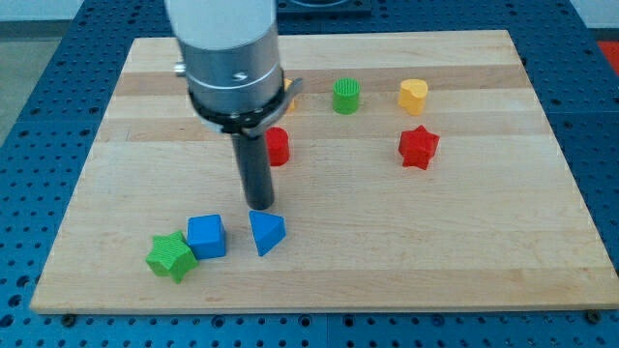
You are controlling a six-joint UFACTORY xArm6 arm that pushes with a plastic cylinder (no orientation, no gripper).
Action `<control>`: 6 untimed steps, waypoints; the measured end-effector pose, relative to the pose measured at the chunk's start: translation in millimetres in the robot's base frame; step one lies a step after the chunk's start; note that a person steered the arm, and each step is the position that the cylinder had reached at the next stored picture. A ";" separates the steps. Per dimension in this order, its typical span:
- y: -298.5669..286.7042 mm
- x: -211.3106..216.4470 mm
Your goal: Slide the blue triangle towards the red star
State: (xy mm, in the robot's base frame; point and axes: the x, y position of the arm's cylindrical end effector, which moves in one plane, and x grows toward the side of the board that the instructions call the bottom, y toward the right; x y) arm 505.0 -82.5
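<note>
The blue triangle (266, 232) lies near the view's bottom, left of centre. The red star (418, 147) lies at the view's right, well up and to the right of the triangle. My tip (259, 205) is the end of the dark rod, just above the triangle's top edge, touching or almost touching it. The arm's grey body (227, 58) hangs over the board's upper left.
A blue cube (206, 236) and a green star (171, 255) lie left of the triangle. A red block (278, 146) stands beside the rod. A green cylinder (346, 96), a yellow heart-like block (413, 95) and a partly hidden orange block (288, 97) lie along the top.
</note>
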 end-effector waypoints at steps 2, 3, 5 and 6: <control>-7.9 62.2; -7.9 62.2; 60.9 43.3; 102.3 28.6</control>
